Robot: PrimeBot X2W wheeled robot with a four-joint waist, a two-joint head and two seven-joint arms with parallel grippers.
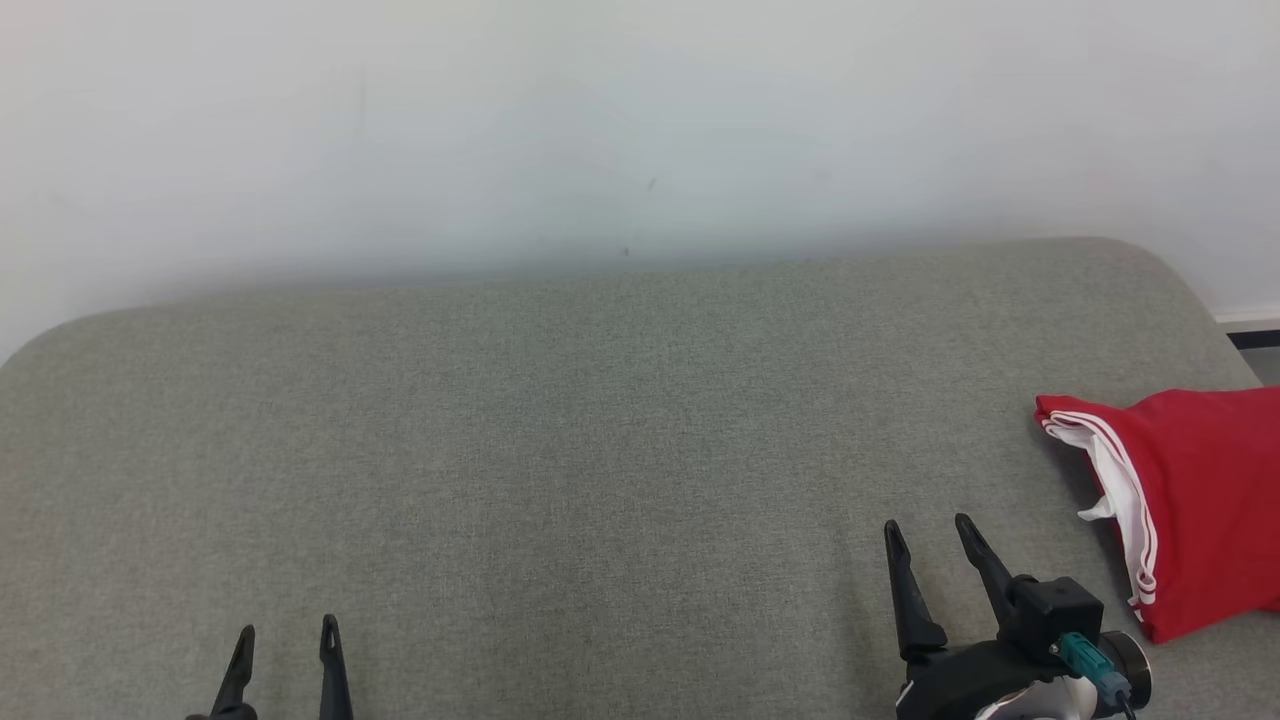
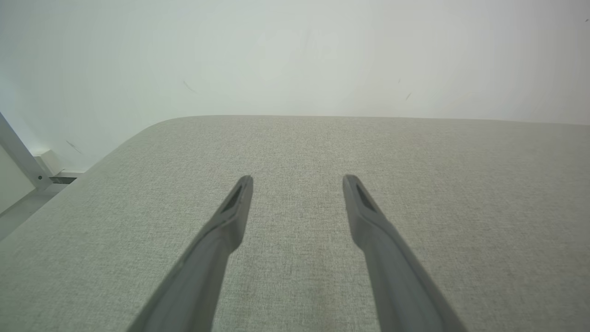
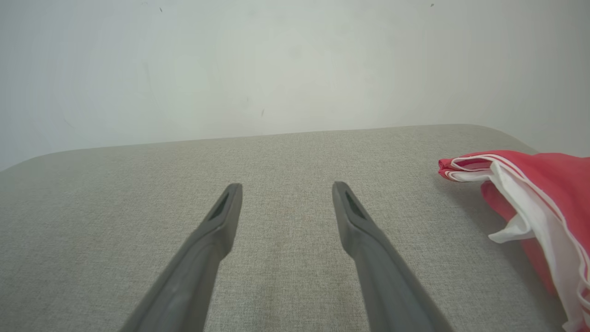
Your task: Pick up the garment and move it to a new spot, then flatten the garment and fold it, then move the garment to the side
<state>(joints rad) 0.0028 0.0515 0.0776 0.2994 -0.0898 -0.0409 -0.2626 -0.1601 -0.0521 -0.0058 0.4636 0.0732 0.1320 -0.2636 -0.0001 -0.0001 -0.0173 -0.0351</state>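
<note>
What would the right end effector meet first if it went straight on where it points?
Not the red garment, which lies to its right. The right end effector points over the grey cushion toward the wall; probably the wall first, depth unclear.

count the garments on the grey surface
1. A red garment with white trim lies at the right edge of the grey surface, beside the right claw; part runs out of frame.

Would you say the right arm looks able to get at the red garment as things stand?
Probably yes. The right gripper is open, the garment lies just to its right on the grey cushion, and nothing stands between them; the garment's far part runs off the head view.
</note>
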